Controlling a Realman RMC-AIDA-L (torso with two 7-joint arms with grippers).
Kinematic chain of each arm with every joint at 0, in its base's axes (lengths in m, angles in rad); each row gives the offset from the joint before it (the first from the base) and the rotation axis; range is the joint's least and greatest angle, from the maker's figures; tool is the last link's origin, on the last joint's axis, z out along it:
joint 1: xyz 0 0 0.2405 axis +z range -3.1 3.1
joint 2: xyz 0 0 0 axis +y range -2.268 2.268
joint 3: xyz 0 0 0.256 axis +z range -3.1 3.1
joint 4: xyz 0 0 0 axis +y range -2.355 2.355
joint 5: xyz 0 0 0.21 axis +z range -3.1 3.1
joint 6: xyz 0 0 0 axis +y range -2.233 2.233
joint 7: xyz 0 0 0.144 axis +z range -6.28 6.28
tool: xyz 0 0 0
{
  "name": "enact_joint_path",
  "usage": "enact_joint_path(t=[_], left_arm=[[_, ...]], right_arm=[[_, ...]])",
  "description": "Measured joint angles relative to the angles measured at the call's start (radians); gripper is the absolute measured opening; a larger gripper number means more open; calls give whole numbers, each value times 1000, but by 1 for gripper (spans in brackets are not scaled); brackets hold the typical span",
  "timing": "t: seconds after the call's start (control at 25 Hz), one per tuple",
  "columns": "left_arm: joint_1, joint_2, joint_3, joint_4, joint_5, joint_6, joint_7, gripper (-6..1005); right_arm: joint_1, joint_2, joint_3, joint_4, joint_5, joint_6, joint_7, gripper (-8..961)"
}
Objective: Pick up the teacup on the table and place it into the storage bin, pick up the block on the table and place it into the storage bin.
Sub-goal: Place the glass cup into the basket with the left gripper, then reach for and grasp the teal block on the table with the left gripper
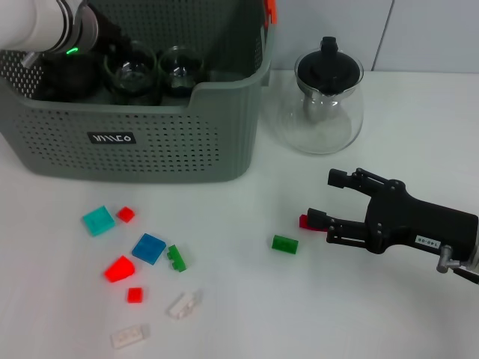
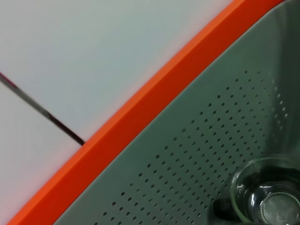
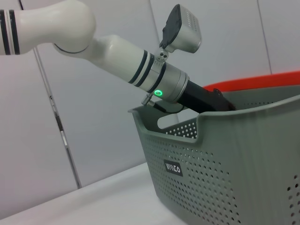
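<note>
The grey-green storage bin point(image 1: 150, 142) stands at the back left, and its perforated wall and orange rim point(image 2: 140, 112) fill the left wrist view. Two glass teacups point(image 1: 131, 71) point(image 1: 179, 67) stand inside it; one teacup point(image 2: 265, 197) also shows in the left wrist view. My left gripper point(image 1: 60, 75) reaches down into the bin beside them, mostly hidden by the wall. My right gripper point(image 1: 320, 197) is open low over the table at the right. A small red block point(image 1: 304, 221) lies at its lower fingertip, and a green block point(image 1: 284, 244) lies just in front of it.
A glass teapot point(image 1: 325, 97) with a black lid stands right of the bin. Several loose blocks lie front left: teal point(image 1: 98, 221), blue point(image 1: 148, 248), green point(image 1: 177, 258), red point(image 1: 119, 268), white point(image 1: 184, 304). My left arm point(image 3: 122, 61) slants into the bin point(image 3: 225, 159).
</note>
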Motion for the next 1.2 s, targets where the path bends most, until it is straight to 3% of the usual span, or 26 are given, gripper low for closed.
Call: enact_joint_path(t=[0.2, 0.32, 0.4, 0.48, 0.56, 0.6, 0.76, 0.96, 1.2], left_arm=[[21, -12, -31, 62, -8, 39, -5, 140], [66, -37, -108, 233, -92, 145, 5, 293], [101, -41, -173, 371, -210, 265, 17, 383], [132, -25, -266, 481, -389, 418, 21, 474], [151, 3, -365, 511, -568, 548, 26, 540], [164, 24, -433, 505, -698, 645, 32, 561], [212, 73, -581, 391, -965, 861, 89, 646], [269, 83, -732, 298, -1046, 1143, 180, 751], [355, 94, -749, 365, -991, 1439, 273, 798]], right_arm=[[0, -1, 0, 1, 0, 0, 0, 945], [0, -2, 0, 1, 1, 0, 0, 945], [0, -3, 0, 1, 2, 0, 0, 944], [0, -4, 0, 1, 2, 0, 0, 944], [0, -4, 0, 1, 2, 0, 0, 944], [0, -3, 0, 1, 2, 0, 0, 944], [-1, -2, 0, 1, 2, -1, 0, 944], [-3, -1, 0, 5, 2, -6, 0, 944], [-3, -4, 0, 13, -2, -11, 17, 945]])
